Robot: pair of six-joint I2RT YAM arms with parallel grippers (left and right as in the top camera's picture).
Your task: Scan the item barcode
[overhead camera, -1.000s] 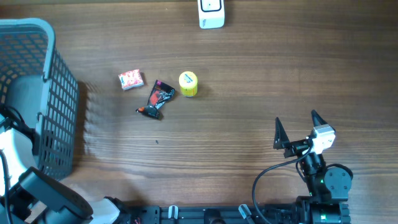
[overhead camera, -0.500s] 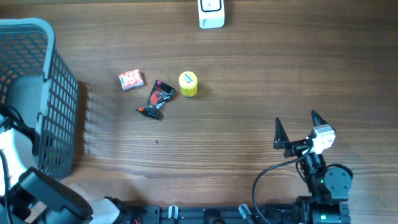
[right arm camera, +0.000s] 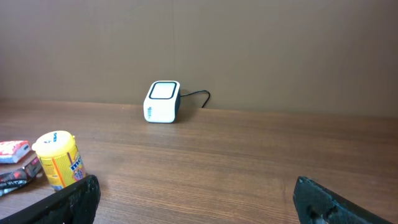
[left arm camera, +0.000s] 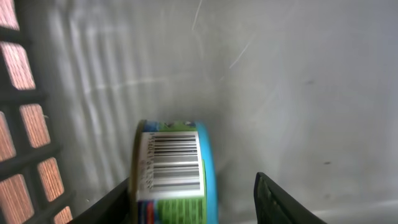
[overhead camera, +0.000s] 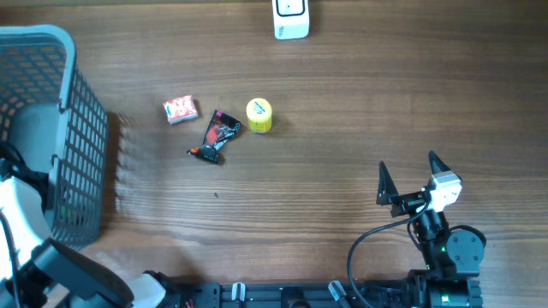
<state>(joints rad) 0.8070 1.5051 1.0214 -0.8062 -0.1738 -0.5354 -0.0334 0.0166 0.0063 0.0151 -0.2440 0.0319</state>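
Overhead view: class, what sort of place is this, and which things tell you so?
Probably a mock shop checkout on a wooden table: a white barcode scanner at the far edge, a grey basket on the left, and small packaged goods like the yellow tub.

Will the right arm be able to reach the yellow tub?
Probably yes: the right pincer stands open, and nothing stands between it and the yellow tub.

On your left stands the basket (overhead camera: 81, 128), with a tin (left arm camera: 174, 171) inside, close by its wall. To the basket's right lie a box (overhead camera: 180, 109), a packet (overhead camera: 216, 137) right of it, then a tub (overhead camera: 259, 115). The scanner (overhead camera: 291, 19) sits behind them at the far edge.
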